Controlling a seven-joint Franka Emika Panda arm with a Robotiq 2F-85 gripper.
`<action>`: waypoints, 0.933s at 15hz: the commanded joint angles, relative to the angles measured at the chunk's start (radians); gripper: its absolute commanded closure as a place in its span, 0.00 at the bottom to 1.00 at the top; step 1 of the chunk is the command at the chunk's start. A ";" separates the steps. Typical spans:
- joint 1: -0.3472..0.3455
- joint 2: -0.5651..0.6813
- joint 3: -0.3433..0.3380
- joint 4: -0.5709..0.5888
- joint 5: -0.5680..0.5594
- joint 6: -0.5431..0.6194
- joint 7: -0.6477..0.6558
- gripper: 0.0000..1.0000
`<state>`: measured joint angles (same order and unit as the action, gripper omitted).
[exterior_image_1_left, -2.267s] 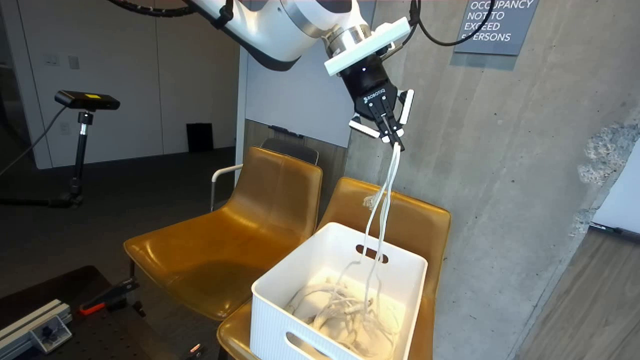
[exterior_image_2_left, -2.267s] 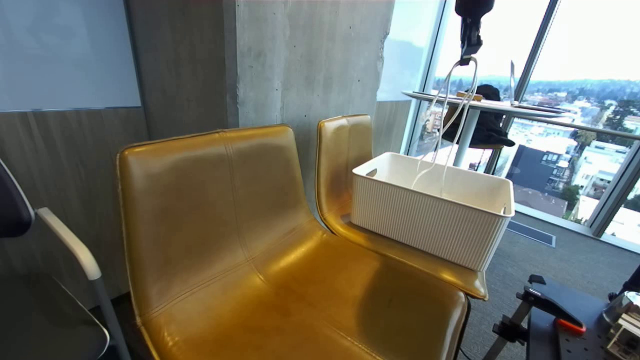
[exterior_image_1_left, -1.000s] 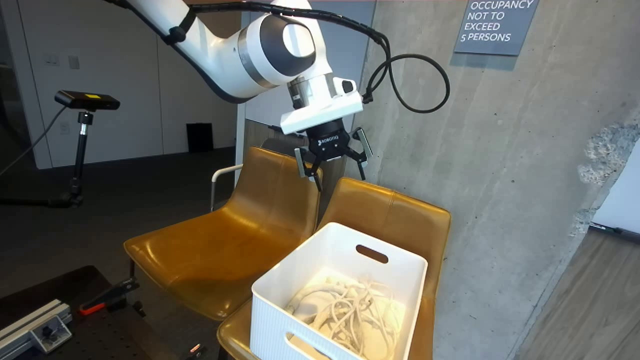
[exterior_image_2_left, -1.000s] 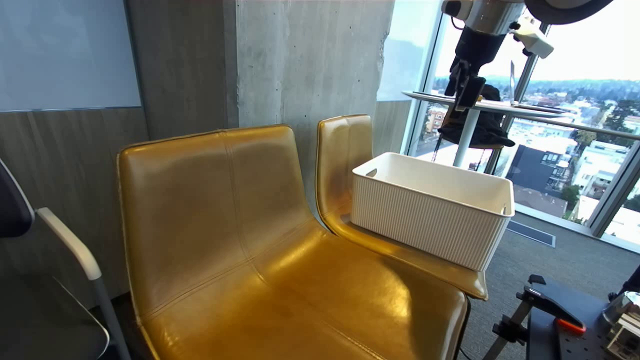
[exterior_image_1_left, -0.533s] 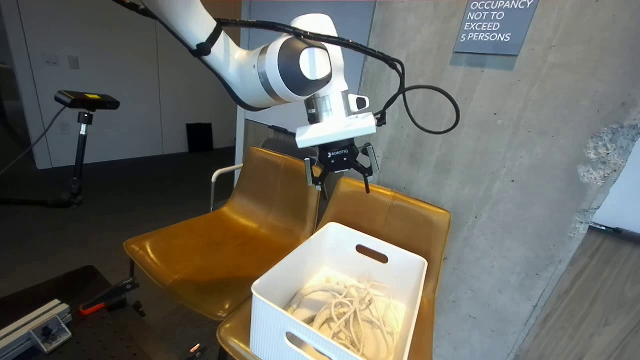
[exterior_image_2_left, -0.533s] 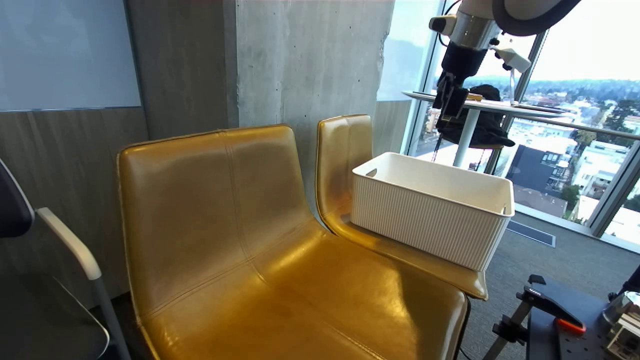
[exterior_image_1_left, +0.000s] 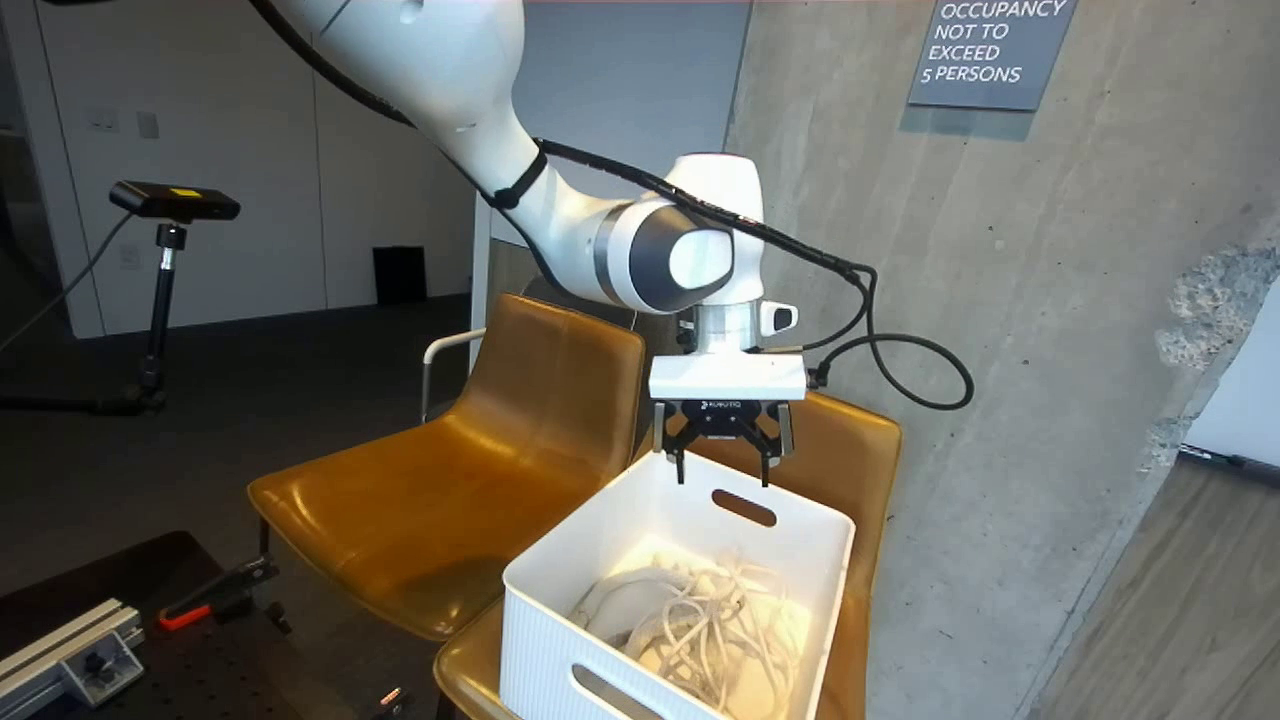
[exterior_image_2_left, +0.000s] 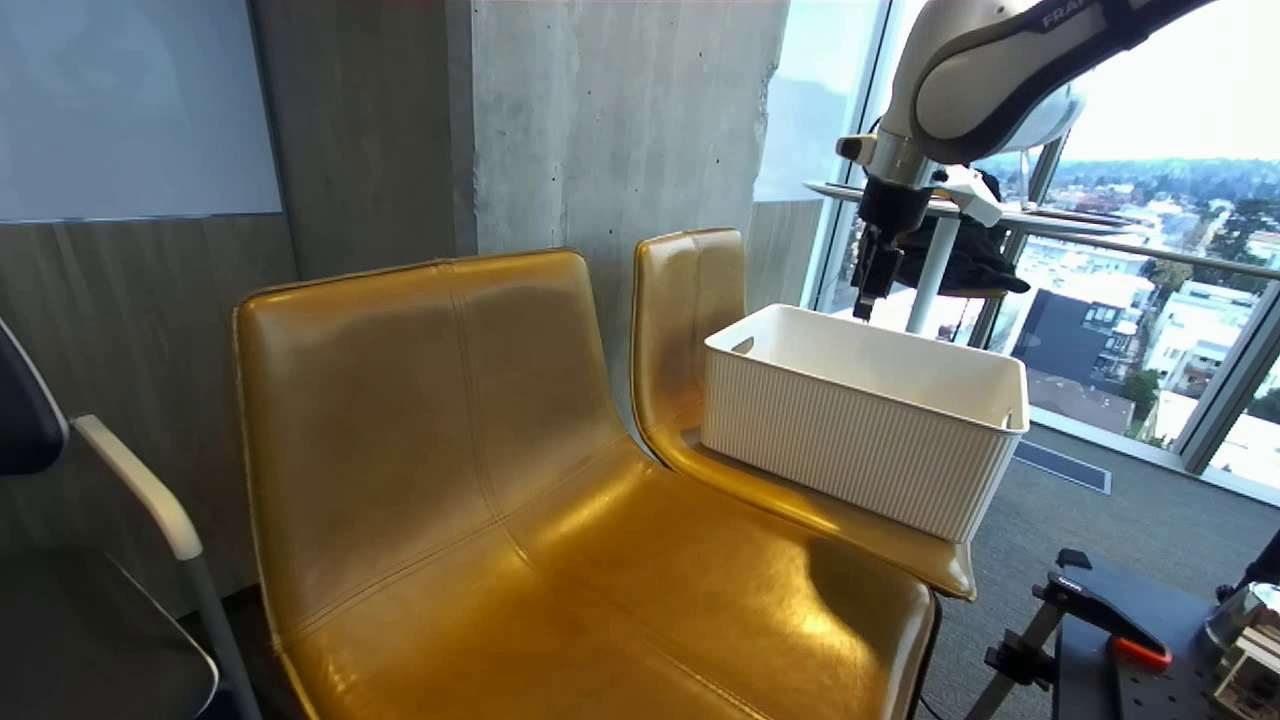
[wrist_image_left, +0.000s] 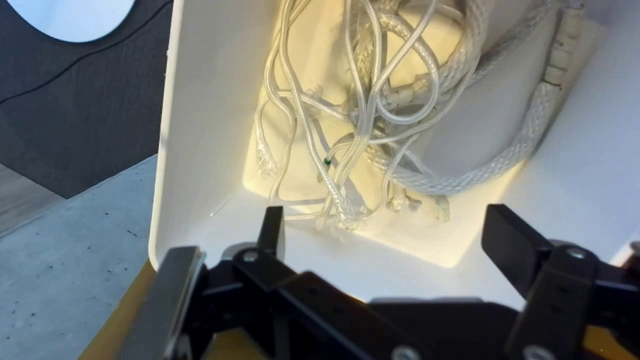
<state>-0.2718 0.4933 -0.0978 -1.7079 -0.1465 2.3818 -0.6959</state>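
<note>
"Claw (exterior_image_1_left: 723, 484) first: how does it stand in an exterior view?"

"Jaws spread wide, pointing straight down above the far end of a white bin (exterior_image_1_left: 640, 510). Pale cords (exterior_image_1_left: 712, 625) lie tangled on the bin's floor. A tan chair (exterior_image_1_left: 850, 450) carries the bin, and a matching chair (exterior_image_1_left: 470, 475) stands beside it."

"Anything on the concrete wall (exterior_image_1_left: 1000, 350) behind?"

"A grey-blue sign (exterior_image_1_left: 990, 55) limiting occupancy to five persons. Next, in an exterior view, a white robot arm (exterior_image_2_left: 965, 95) reaches in from the upper right, the claw hanging just above the bin's rim. The bin's ribbed side hides the cords, and a pale table (exterior_image_2_left: 934, 275) stands beyond, near tall windows (exterior_image_2_left: 1150, 100)."

"And the wrist view?"

"Looking down, it shows thin cords looping across the bin's floor, with a thick braided rope (wrist_image_left: 502, 160) curving partly beneath them. Two fingers (wrist_image_left: 512, 245) stand far apart in the foreground, clear of the tangle."
</note>
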 joint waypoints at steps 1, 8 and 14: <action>-0.042 0.079 0.035 0.051 0.068 -0.027 -0.029 0.00; -0.039 0.173 0.038 0.025 0.050 0.018 -0.019 0.00; -0.007 0.250 0.018 0.016 -0.026 0.072 -0.009 0.00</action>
<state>-0.2974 0.7100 -0.0698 -1.6970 -0.1148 2.4141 -0.7032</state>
